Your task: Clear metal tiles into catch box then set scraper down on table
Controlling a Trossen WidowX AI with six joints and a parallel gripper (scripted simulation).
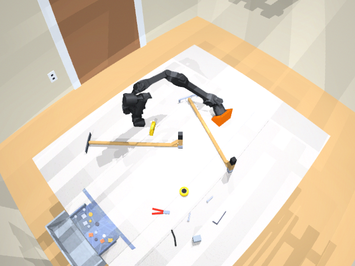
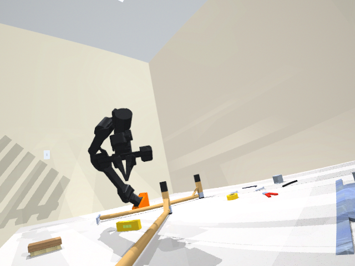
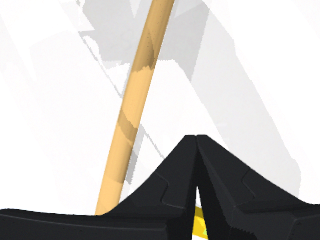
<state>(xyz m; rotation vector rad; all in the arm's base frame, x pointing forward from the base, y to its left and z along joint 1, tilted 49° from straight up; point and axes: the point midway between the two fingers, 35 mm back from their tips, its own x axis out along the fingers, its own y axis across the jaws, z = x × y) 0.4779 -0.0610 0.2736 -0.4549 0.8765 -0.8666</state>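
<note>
Wrist view shows your gripper (image 3: 198,160) with its black fingers pressed tip to tip and nothing between them, hanging above the wooden shaft of a scraper (image 3: 136,90).

Your first risk is the closed jaws: come down like this and you will knock the round shaft aside, not grip it. Your second is picking the wrong tool. Two long-handled tools lie on the table. One has a dark blade (image 1: 87,142) at its far end and a black-capped upright grip (image 1: 179,138). The other, a pale-bladed tool (image 1: 210,134), runs past the orange arm base (image 1: 222,116). From these views you cannot be sure which counts as the long scraper. A yellow spirit level (image 1: 152,127) lies just beside the shaft and could get bumped.

Tiles (image 1: 97,231) are small flat squares and discs in orange, yellow, grey and white. They sit untouched on the shiny bluish steel bench plate (image 1: 114,227), with the open grey catch box (image 1: 61,237) touching its end. Both lie well apart from the gripper.
</note>
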